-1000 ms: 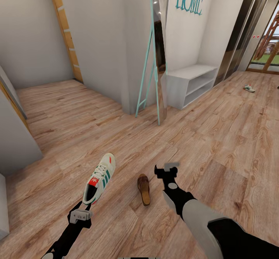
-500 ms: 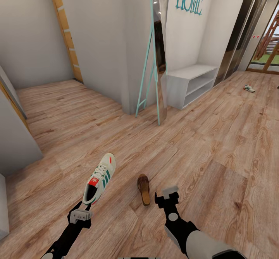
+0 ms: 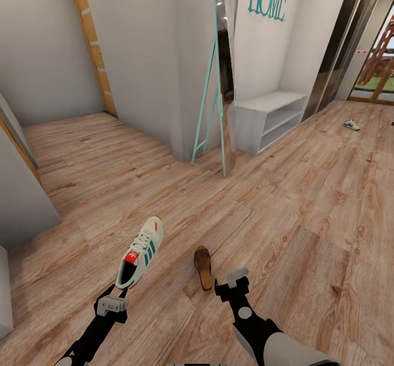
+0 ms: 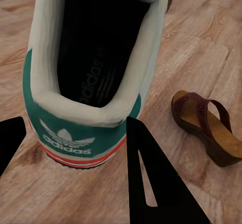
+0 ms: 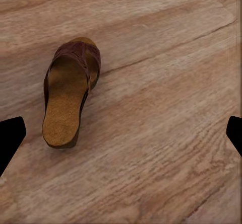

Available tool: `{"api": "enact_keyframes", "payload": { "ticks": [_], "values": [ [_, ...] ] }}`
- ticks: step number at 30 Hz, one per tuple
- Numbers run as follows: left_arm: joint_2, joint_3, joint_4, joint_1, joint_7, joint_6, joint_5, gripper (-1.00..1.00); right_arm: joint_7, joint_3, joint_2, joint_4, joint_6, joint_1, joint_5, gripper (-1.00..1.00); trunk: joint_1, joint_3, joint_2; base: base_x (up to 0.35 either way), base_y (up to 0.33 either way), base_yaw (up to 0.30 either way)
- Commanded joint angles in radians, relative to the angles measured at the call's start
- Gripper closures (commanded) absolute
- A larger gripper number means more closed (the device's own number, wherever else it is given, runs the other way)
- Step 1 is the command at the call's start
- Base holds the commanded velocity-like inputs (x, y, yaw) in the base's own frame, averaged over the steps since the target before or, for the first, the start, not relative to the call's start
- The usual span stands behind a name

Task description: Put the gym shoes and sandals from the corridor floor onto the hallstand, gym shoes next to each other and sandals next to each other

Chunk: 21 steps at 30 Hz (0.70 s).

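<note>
One cream gym shoe [image 3: 141,251] with green stripes hangs toe-forward just above the corridor floor [image 3: 306,201]. My left gripper [image 3: 112,303] is shut on its heel; in the left wrist view the fingers [image 4: 151,173] hug both sides of the green heel patch [image 4: 75,133]. A brown sandal [image 3: 203,267] lies on the planks beside it. My right gripper [image 3: 232,284] hovers open just right of the sandal's heel end, and the sandal [image 5: 68,98] lies off to one side between its wide-spread fingertips [image 5: 10,138]. The second gym shoe [image 3: 352,125] lies far off. The pale hallstand [image 3: 271,116] stands against the wall.
A tall mirror on a teal frame [image 3: 221,81] leans at the wall corner between me and the hallstand. Dark sliding doors [image 3: 342,43] run along the right wall. A grey cabinet [image 3: 22,201] juts in at the left.
My right gripper has drawn back toward me and slightly left, ending beside the sandal's heel end. The left gripper and the shoe have stayed put.
</note>
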Motion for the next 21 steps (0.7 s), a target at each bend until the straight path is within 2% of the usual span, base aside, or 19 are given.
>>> {"api": "enact_keyframes", "payload": {
  "ticks": [1, 9, 21],
  "values": [
    [0.0, 0.004, 0.0, -0.001, -0.007, -0.001, 0.001, 1.0, -0.013, 0.005, 0.0, 0.001, 0.0, 0.0, 0.007, -1.0, 0.0, -0.001, 0.0, 0.0, 0.0, 0.0],
    [-0.001, 0.035, 0.0, -0.002, -0.005, 0.0, 0.011, 1.0, -0.026, 0.0, 0.0, 0.0, 0.0, 0.001, -0.001, -1.0, 0.0, -0.001, 0.0, 0.0, 0.0, 0.0],
    [-0.002, 0.043, -0.002, -0.003, -0.007, 0.0, 0.012, 1.0, -0.034, -0.005, 0.0, 0.0, -0.001, 0.001, -0.004, -1.0, 0.0, -0.001, 0.0, 0.0, 0.0, 0.0]
  ]
}}
